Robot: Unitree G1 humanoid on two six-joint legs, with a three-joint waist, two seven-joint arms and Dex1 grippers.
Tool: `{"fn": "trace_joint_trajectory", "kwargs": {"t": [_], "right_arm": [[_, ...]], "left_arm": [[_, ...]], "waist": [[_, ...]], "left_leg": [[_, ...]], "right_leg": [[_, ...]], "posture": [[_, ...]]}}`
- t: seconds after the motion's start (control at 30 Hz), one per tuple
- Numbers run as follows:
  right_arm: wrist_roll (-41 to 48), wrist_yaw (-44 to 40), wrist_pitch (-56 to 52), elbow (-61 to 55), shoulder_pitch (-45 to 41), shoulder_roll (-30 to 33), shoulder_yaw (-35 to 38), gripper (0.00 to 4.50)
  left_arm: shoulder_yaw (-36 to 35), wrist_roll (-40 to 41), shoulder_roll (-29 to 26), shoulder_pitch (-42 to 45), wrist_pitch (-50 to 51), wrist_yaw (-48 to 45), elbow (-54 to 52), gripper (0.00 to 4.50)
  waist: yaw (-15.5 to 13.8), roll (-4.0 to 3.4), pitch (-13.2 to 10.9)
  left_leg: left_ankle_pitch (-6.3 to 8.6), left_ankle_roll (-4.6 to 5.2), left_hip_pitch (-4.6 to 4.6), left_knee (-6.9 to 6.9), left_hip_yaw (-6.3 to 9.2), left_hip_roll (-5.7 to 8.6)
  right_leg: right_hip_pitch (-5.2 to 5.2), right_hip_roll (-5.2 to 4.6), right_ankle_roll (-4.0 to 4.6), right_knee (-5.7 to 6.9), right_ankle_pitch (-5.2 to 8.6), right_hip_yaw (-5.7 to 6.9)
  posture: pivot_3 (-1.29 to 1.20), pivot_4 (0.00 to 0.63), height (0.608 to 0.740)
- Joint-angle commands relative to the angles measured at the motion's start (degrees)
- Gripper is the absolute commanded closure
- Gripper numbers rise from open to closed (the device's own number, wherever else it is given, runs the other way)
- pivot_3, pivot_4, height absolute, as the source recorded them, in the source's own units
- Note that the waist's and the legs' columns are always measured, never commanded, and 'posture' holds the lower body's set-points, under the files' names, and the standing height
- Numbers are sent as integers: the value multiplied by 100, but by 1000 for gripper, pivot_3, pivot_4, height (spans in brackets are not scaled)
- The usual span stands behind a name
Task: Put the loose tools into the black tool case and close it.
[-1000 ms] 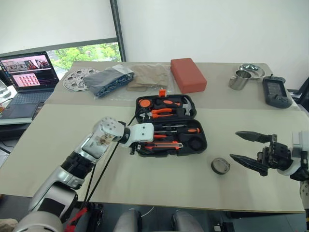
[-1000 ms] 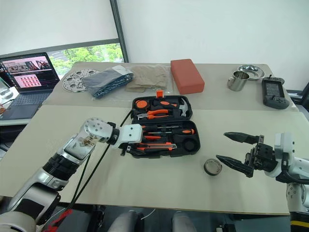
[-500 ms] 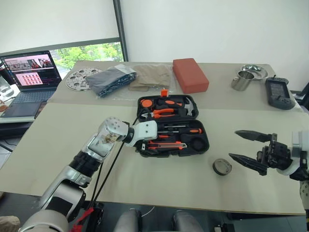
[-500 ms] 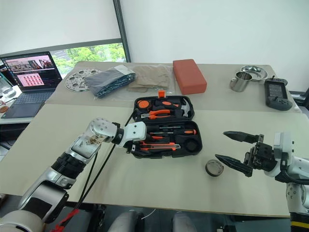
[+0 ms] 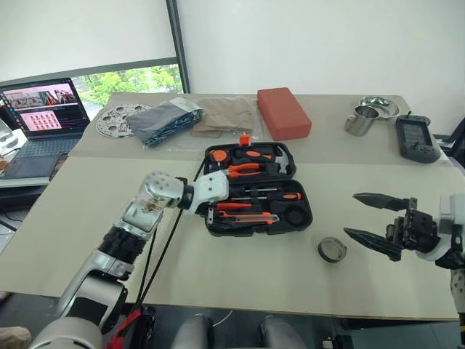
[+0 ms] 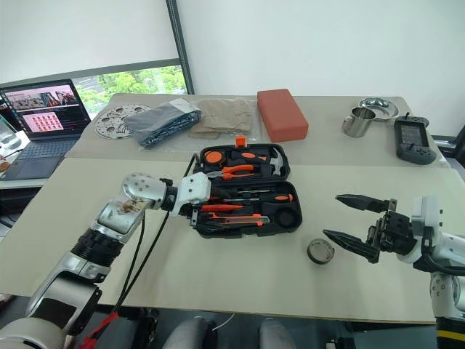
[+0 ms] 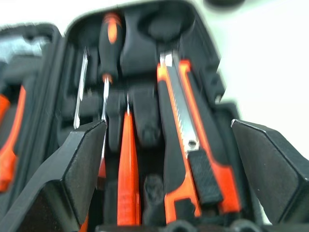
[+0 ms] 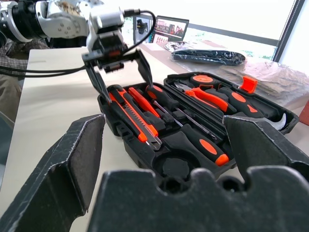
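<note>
I see the black tool case point(image 5: 258, 198) lying open at the centre of the frame, its moulded slots holding the utility knife point(image 7: 190, 145), the slim orange screwdriver point(image 7: 128, 169) and two long-shafted screwdrivers point(image 8: 186, 128). My left gripper point(image 8: 120, 67) hangs with fingers spread over the case's left end, I judge to close on the seated utility knife. The grey ring-shaped roll point(image 5: 331, 249) lies loose on the table point(image 5: 87, 211) at lower right, just left of my right gripper point(image 5: 372, 220), whose fingers are spread wide toward it, probably ready to take it; I can read no brand or writing anywhere.
</note>
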State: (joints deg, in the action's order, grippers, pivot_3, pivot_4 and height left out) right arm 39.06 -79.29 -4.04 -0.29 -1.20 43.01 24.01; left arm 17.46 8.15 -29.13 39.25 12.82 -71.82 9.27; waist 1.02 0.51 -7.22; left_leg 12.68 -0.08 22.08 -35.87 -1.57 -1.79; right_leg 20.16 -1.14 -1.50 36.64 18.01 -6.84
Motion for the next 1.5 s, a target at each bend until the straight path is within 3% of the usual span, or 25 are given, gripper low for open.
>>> {"fn": "trace_joint_trajectory", "kwargs": {"t": [0.03,0.2,0.3,0.6,0.63,1.23,1.5], "right_arm": [[68,17,-7,-173,-37,93,96,0],[55,46,-11,-195,-34,88,83,0],[57,68,-21,-211,-51,89,68,0],[65,105,-40,-254,-29,116,81,0],[67,108,-46,-264,-18,120,88,0],[103,156,-99,-363,76,131,122,0],[96,146,-113,-339,37,149,118,0]], "left_arm": [[-286,243,-117,14,3,-74,-155,75],[-527,521,220,85,-6,131,2,75],[-502,417,501,57,-280,288,397,765],[-464,558,977,0,-517,-22,976,4360],[-426,510,975,-26,-544,-33,984,4465],[-39,-260,917,-309,-1185,227,1415,4465],[-326,139,1208,-190,-1270,254,1393,4465]], "waist": [[11,0,0],[-9,0,0],[-19,-2,2],[-1,-3,2],[-1,-3,2],[-6,-7,4],[-13,-7,4]], "left_leg": [[0,0,-1,0,0,0],[0,0,0,-3,1,-1],[0,0,1,-3,1,1],[0,0,1,-3,-2,2],[0,0,1,-3,-2,2],[0,0,0,-4,0,2],[0,0,0,-9,-1,3]], "right_leg": [[0,0,0,0,0,0],[0,0,0,1,0,1],[0,0,0,0,0,0],[0,2,0,2,0,1],[0,2,0,2,0,1],[-1,2,0,2,0,-2],[-2,2,-1,5,0,-2]], "posture": [[0,150,740],[0,150,740],[0,150,740],[0,150,740],[0,150,740],[0,150,740],[0,150,740]]}}
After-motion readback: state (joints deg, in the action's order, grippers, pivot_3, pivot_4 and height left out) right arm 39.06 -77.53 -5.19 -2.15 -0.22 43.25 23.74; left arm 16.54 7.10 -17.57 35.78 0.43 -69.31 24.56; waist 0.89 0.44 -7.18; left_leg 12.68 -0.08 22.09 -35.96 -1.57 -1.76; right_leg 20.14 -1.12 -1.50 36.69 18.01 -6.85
